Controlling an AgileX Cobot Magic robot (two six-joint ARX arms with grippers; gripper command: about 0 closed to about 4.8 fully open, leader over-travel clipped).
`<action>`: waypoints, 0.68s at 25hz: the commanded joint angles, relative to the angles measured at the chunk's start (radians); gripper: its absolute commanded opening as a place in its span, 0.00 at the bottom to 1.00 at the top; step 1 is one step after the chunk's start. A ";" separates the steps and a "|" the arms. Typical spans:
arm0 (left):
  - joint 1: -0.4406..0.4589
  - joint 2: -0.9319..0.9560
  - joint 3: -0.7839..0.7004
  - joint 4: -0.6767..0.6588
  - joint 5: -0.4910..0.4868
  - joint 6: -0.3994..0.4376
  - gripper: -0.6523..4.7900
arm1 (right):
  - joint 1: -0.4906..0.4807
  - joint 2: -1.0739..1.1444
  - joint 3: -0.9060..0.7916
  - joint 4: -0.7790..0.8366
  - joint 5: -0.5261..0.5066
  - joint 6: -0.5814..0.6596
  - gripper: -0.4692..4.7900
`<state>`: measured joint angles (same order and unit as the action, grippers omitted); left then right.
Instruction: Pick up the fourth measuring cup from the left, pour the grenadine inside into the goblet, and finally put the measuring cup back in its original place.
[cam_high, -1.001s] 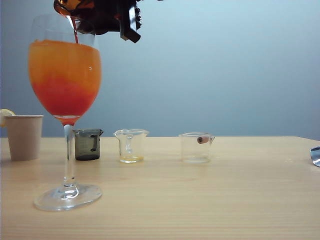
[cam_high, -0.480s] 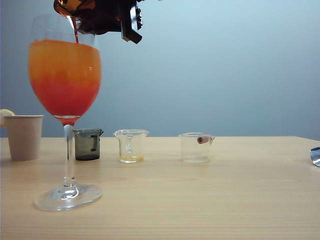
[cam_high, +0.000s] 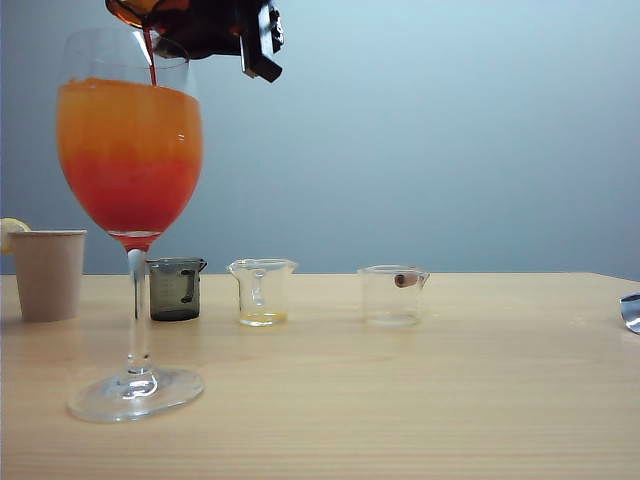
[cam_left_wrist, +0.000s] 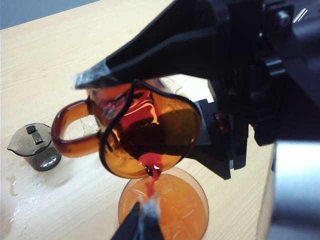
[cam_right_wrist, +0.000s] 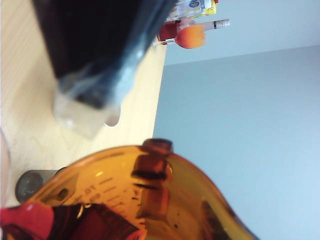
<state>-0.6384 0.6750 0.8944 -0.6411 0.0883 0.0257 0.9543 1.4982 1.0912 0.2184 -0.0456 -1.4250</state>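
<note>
The goblet, a tall clear stemmed glass on the table's left, is sitting about three-quarters full of orange over red, so further tipping is risking an overflow or a knock on its thin rim. Above it the right gripper is pinching the fourth measuring cup, glossy amber and flared, which is sending the grenadine down in a syrupy thread. The left gripper is hovering nearby; its fingers are closed.

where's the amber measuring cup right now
The small amber-brown translucent measuring cup is at the exterior view's top left, tilted over the tall clear stemmed goblet, held in the right gripper.
</note>
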 joint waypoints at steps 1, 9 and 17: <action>0.002 -0.002 0.005 0.006 0.006 0.001 0.11 | 0.011 -0.008 0.008 0.026 0.002 -0.001 0.09; 0.002 -0.002 0.005 0.006 0.006 0.001 0.11 | 0.027 -0.007 0.008 0.024 0.002 -0.020 0.09; 0.002 -0.002 0.005 0.006 0.006 0.001 0.11 | 0.027 -0.007 0.008 0.026 0.003 -0.050 0.09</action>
<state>-0.6384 0.6750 0.8944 -0.6415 0.0879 0.0261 0.9806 1.4982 1.0916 0.2192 -0.0448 -1.4715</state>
